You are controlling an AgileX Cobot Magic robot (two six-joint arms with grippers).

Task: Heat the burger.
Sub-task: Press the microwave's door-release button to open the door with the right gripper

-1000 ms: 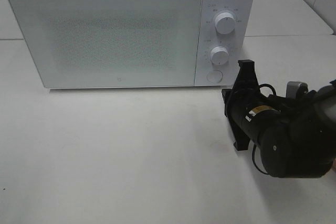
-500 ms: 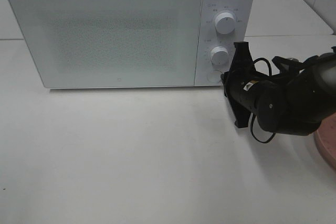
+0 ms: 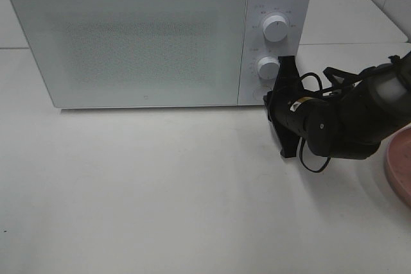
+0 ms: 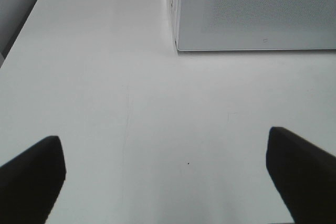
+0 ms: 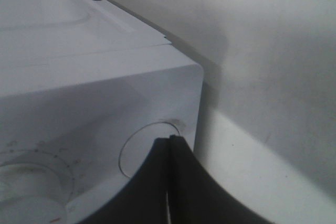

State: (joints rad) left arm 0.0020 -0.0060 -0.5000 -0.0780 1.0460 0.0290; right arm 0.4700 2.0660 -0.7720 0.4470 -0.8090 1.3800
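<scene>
**A:** where's the right black gripper (image 5: 170,139) at?

**B:** fingers shut tight together, tips right at the round white button (image 5: 136,153) on the boxy white microwave (image 3: 148,36); left gripper (image 4: 167,177) spread wide over the white table (image 4: 105,77); burger, can't tell where

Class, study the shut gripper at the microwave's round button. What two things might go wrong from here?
1. The right gripper meets the round button near its edge, so it may slip off, leaving the door shut.
2. Its body sits close beside the lower dial and might nudge it.
</scene>
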